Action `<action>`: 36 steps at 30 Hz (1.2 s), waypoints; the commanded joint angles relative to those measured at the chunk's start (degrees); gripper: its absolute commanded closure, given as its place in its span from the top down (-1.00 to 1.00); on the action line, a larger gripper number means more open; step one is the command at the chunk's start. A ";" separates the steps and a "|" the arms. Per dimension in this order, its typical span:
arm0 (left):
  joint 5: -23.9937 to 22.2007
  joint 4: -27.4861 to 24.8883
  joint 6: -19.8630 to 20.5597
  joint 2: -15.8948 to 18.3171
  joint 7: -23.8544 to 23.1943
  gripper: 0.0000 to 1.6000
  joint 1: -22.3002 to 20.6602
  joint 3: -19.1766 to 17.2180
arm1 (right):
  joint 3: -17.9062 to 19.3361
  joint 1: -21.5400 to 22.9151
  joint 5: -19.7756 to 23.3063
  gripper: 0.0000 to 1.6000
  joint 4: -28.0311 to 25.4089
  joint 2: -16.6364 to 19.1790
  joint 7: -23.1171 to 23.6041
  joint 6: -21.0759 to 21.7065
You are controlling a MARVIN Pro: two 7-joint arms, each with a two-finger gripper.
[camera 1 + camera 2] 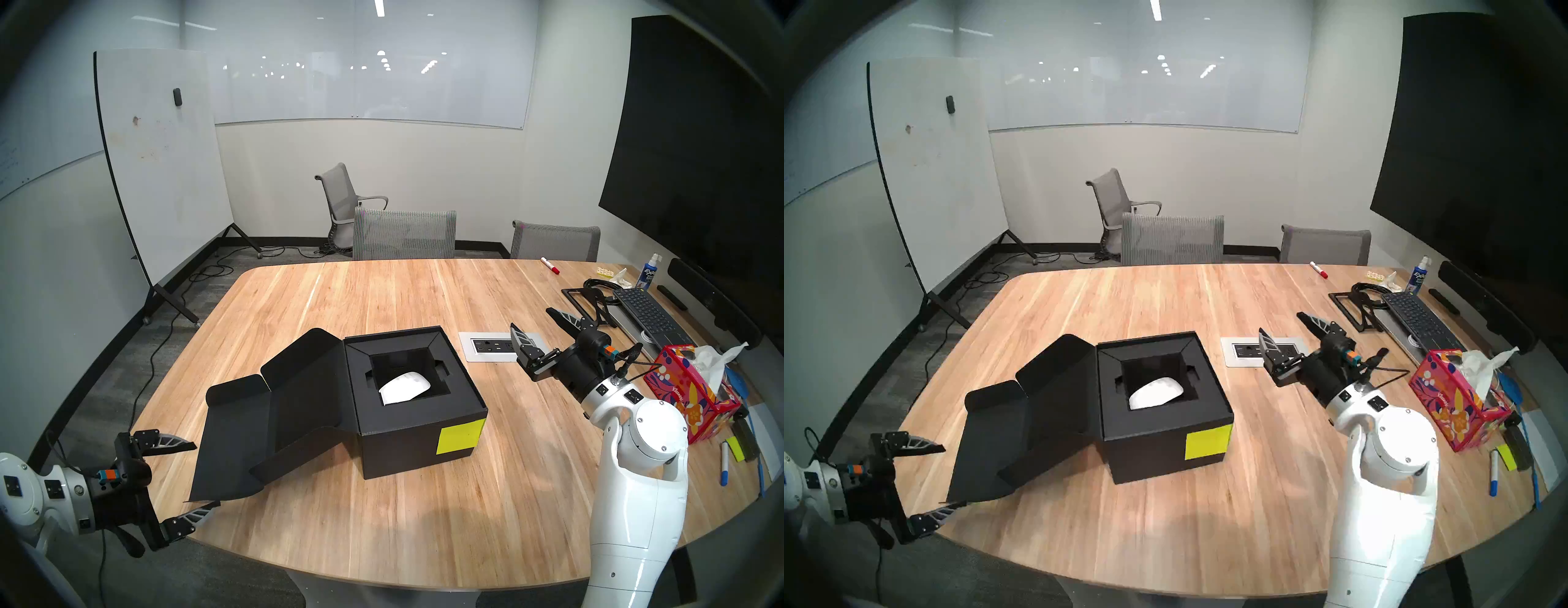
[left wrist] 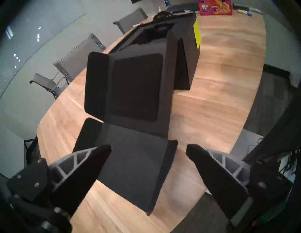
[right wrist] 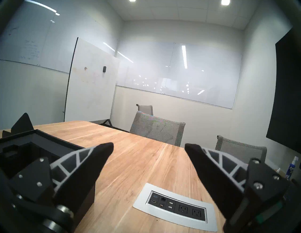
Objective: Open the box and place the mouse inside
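Wooden table (image 1: 424,501) edge beside spread left claw (image 1: 197,479), right claw (image 1: 532,320) spread, bare wood around box (image 1: 418,433)

The white left arm enters low at the view's left, its black left end effector (image 1: 193,477) spread wide and empty. The white right arm rises at the right, its black right end effector (image 1: 533,322) pointing roughly level, fingers apart, holding nothing.

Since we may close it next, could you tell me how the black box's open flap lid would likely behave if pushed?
The flap lid looks like thin creased card, so it would probably bend at its folds rather than swing as one stiff panel. It sags onto the table, suggesting little weight. The box seems squat, unlikely to tip.
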 commanded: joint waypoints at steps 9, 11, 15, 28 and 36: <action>13.00 4.90 -3.70 -0.43 1.29 1.00 0.51 10.81 | 0.11 0.53 0.59 1.00 -1.26 0.15 -0.07 -0.27; 14.28 5.99 -3.61 -0.63 2.57 1.00 0.51 12.37 | 0.11 0.52 0.60 1.00 -1.26 0.15 -0.07 -0.27; 15.77 7.89 -3.01 -1.65 5.97 1.00 -1.80 14.34 | 0.12 0.51 0.64 1.00 -1.29 0.15 -0.08 -0.27; 10.50 7.28 -6.46 -4.77 6.13 1.00 -1.85 8.04 | 0.11 0.51 0.62 1.00 -1.28 0.15 -0.08 -0.27; 8.90 3.06 -9.49 -9.39 3.55 1.00 0.51 3.98 | 0.11 0.52 0.62 1.00 -1.27 0.15 -0.08 -0.27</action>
